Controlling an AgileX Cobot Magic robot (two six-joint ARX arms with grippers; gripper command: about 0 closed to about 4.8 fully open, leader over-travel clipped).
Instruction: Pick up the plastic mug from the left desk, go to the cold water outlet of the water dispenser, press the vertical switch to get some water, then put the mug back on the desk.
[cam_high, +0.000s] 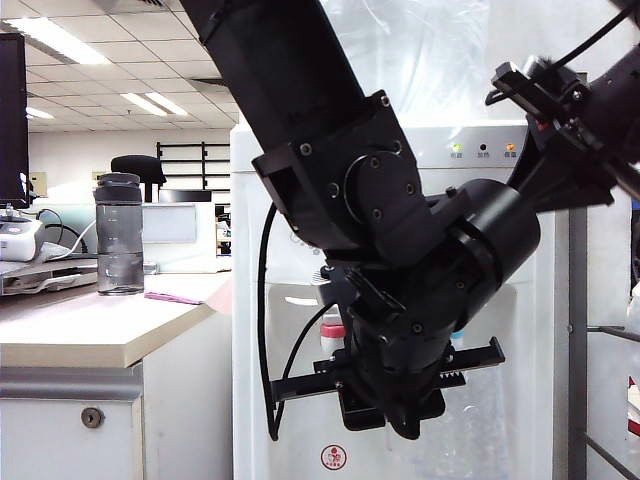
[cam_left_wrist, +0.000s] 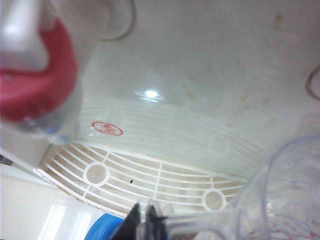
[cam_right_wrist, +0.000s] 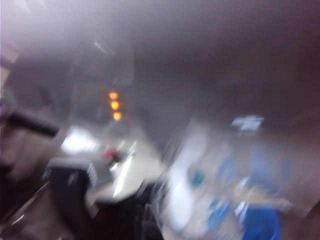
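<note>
Plastic mug (cam_left_wrist: 292, 192) held by handle inside water dispenser (cam_high: 560, 300) recess, beside red-collared tap (cam_left_wrist: 35, 82).

Left pincer (cam_left_wrist: 145, 225) clamped on thin clear handle, mug hanging above drip grille (cam_left_wrist: 150, 175). Right pincer: view smeared, arm (cam_high: 570, 120) raised at upper right of dispenser front; jaw state impossible to tell. Risks judged: slim handle grip letting mug swing or tilt once water loads it; pressing wrong lever if mug sits under red tap rather than blue.

A: Where is the left gripper (cam_high: 392, 402)?
B: Low before the water dispenser (cam_high: 590, 300); the right gripper (cam_high: 515, 80) is up near its lights.
A: The left desk (cam_high: 80, 335)?
B: A smoky bottle (cam_high: 119, 234) stands there.
</note>
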